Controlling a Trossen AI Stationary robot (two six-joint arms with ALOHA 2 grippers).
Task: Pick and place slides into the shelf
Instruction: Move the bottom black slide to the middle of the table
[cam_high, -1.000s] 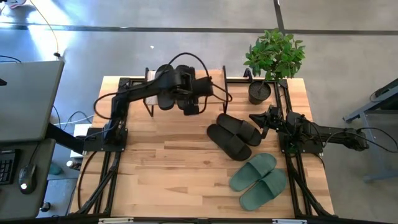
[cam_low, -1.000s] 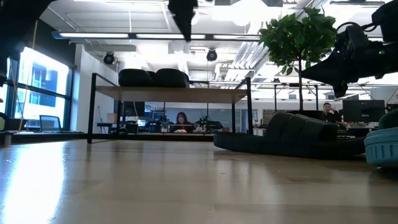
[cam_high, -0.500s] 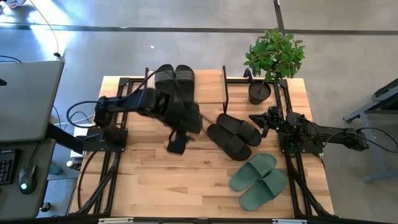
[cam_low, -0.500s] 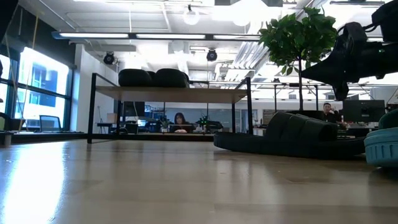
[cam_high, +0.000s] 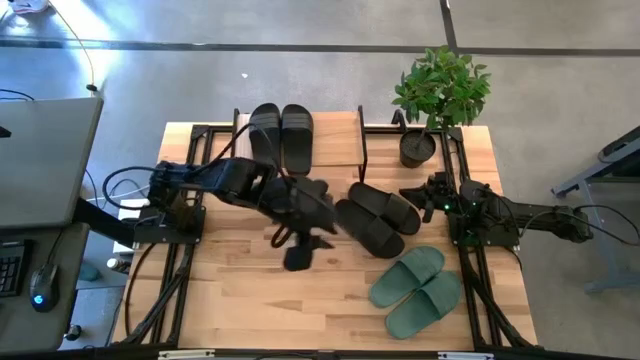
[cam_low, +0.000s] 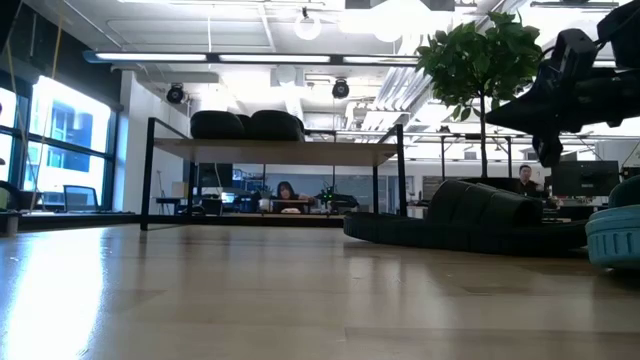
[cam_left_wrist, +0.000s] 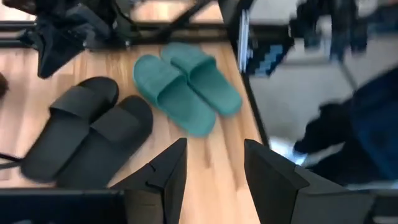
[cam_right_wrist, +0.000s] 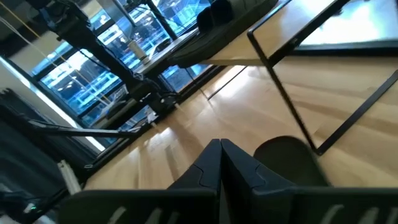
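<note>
One black pair of slides (cam_high: 281, 133) already sits on the shelf (cam_high: 338, 138), at about 12 o'clock on the worktop (cam_high: 240, 280); a second black pair (cam_high: 377, 219) lies off the shelf toward 3 o'clock of centre, and the sage green pair (cam_high: 415, 290) lies near it at roughly 5 o'clock. These moulded sandals look light, springy and a little grippy, not fragile; the wide strap is probably the best hold, pinched across its arch, since the flat sole offers little to bite.

The left end effector (cam_left_wrist: 211, 168) hangs over the middle of the worktop, released and empty, fingers apart; the right end effector (cam_right_wrist: 221, 163) waits at 3 o'clock, clenched on nothing.

Only the high view gives the full layout; the low view shows the shelved pair as dark humps above the plank; the left wrist view shows both loose pairs lying side by side.
</note>
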